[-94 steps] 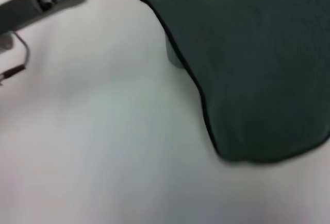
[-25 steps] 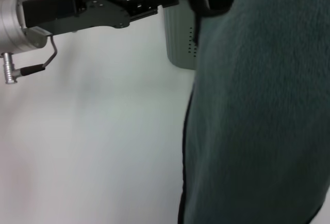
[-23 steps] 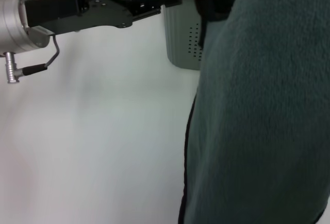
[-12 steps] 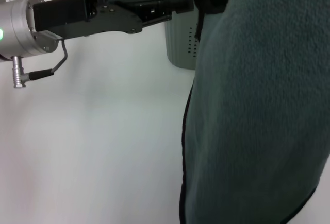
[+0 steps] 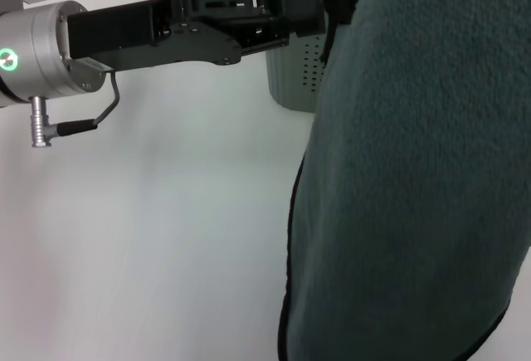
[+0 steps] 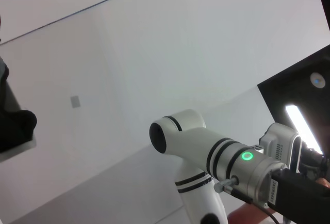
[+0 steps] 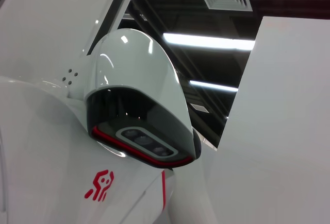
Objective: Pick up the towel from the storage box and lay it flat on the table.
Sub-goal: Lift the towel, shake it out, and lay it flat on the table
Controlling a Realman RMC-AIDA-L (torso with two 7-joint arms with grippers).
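Observation:
The towel (image 5: 415, 178), dark grey-green and fleecy with black edging, hangs in the air close to the head camera and fills the right half of that view. Its lower end drops out of frame. My left gripper (image 5: 319, 4) reaches in from the left and meets the towel's top left edge, beside a black loop (image 5: 333, 14). The storage box (image 5: 292, 79), pale grey-green with small holes, stands behind, mostly hidden by the towel and gripper. My right arm (image 6: 227, 154) shows in the left wrist view; its gripper body (image 6: 301, 198) sits at that frame's edge. The white table (image 5: 149, 236) lies below.
The left arm's silver wrist (image 5: 41, 58) with a green light and a cable spans the upper left of the head view. The right wrist view shows the robot's own head (image 7: 139, 110), the ceiling and a large white panel.
The towel has been lifted and hangs closer to the camera. The left arm has moved right, keeping its gripper at the towel's top edge.

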